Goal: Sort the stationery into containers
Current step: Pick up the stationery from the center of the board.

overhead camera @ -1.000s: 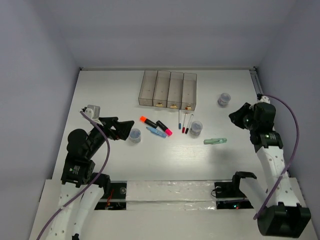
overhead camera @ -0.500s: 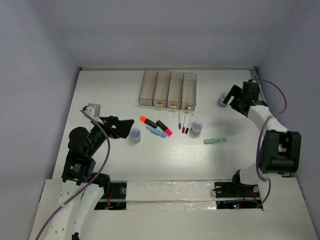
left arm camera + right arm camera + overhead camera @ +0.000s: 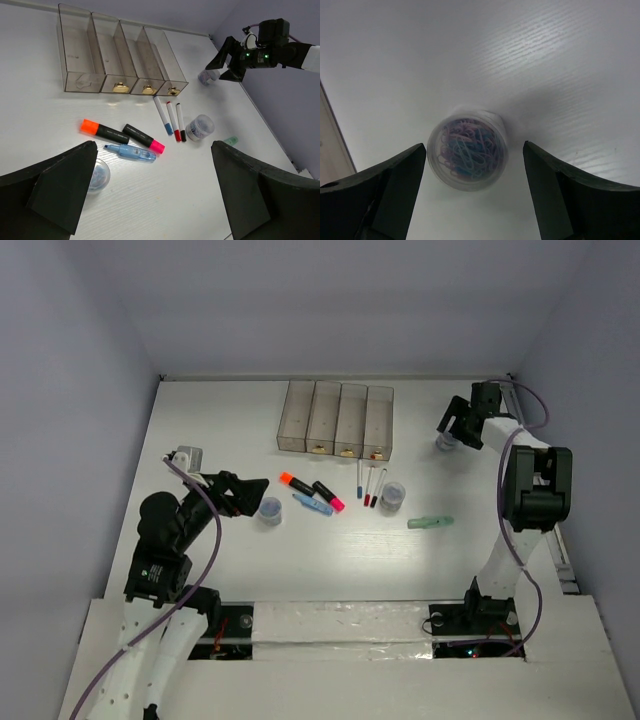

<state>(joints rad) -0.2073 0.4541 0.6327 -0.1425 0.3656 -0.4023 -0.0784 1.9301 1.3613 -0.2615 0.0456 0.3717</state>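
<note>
The containers [image 3: 337,420] are four joined translucent bins at the back centre, also seen in the left wrist view [image 3: 120,65]. In front lie an orange highlighter [image 3: 297,483], a pink highlighter [image 3: 328,495], a light blue marker [image 3: 312,504], three thin white pens [image 3: 368,483] and a pale green marker [image 3: 430,522]. My right gripper [image 3: 474,146] is open, a finger on either side of a round pot of paper clips [image 3: 468,152] at the far right [image 3: 447,440], with gaps on both sides. My left gripper [image 3: 255,498] is wide open and empty beside another pot [image 3: 269,510].
A third pot [image 3: 392,496] stands just right of the pens. The right arm [image 3: 525,480] stretches along the table's right edge. Walls close the table at the back and both sides.
My right arm has swung from mid-right to the far right corner, and its gripper has opened over the pot there. The left gripper has barely shifted.
</note>
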